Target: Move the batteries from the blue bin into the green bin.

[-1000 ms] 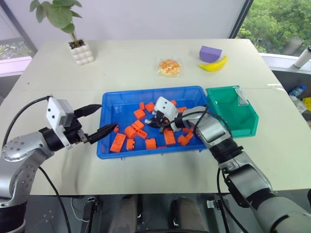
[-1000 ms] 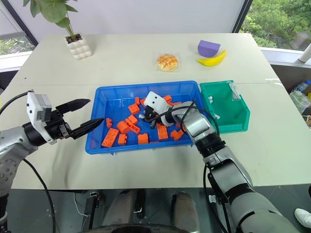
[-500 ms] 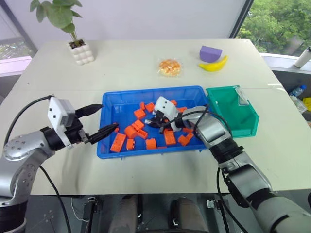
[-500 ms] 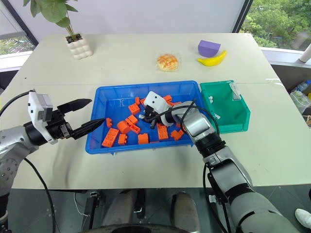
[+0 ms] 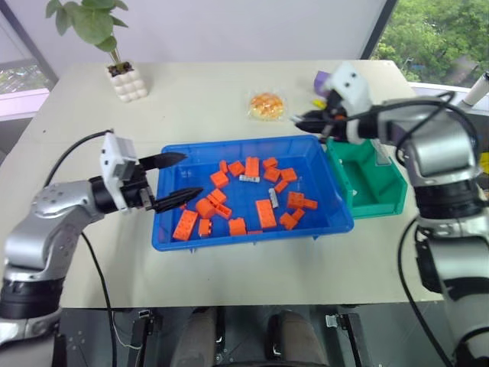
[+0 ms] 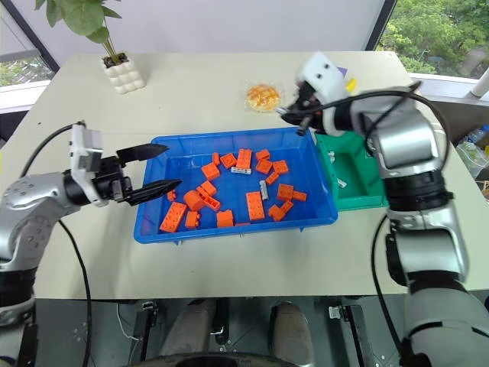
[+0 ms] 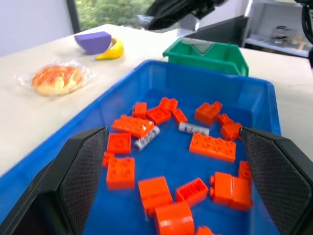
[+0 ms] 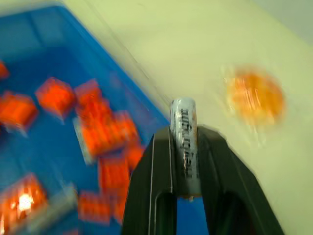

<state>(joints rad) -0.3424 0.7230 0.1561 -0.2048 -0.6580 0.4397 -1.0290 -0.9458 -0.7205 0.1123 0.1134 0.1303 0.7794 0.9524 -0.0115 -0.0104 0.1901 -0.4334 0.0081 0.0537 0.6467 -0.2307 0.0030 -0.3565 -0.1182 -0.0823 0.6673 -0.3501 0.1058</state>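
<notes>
Looking like somewhere in the middle of the job, judging by where things lie. Got one small silver-grey cylinder battery (image 8: 184, 112) pinched lengthwise in the right gripper (image 8: 186, 134), black fingers closed snug on it, held up in the air over the far right corner of the large shallow bright-blue plastic bin (image 5: 252, 237) and just short of the small dark-green plastic bin (image 5: 386, 202). Not dropped in yet, so needs carrying a bit further right and letting go over the green one.

Counting what's left in the blue tray: at least two more loose batteries, one (image 7: 146, 138) tucked against an orange toy brick (image 7: 131, 125) and another (image 7: 193, 129) near the middle, all mixed in with a scatter of more bricks. Can also make out a couple of tiny pale bits (image 6: 341, 183) on the green bin's floor, possibly batteries already delivered, but too small to call.

Left gripper (image 5: 191, 174) hanging at the blue tray's left edge, fingers spread wide, holding nothing.

As for the setting: pale beige tabletop (image 5: 214, 99), with a leafy plant in a bumpy white pot (image 5: 127, 82) at the far left, a wrapped golden bun (image 5: 267, 105) behind the tray, plus a purple block (image 7: 93, 41) and yellow banana (image 7: 110, 49) far right. White wall behind, big window (image 5: 435, 34) with green trees outside.
</notes>
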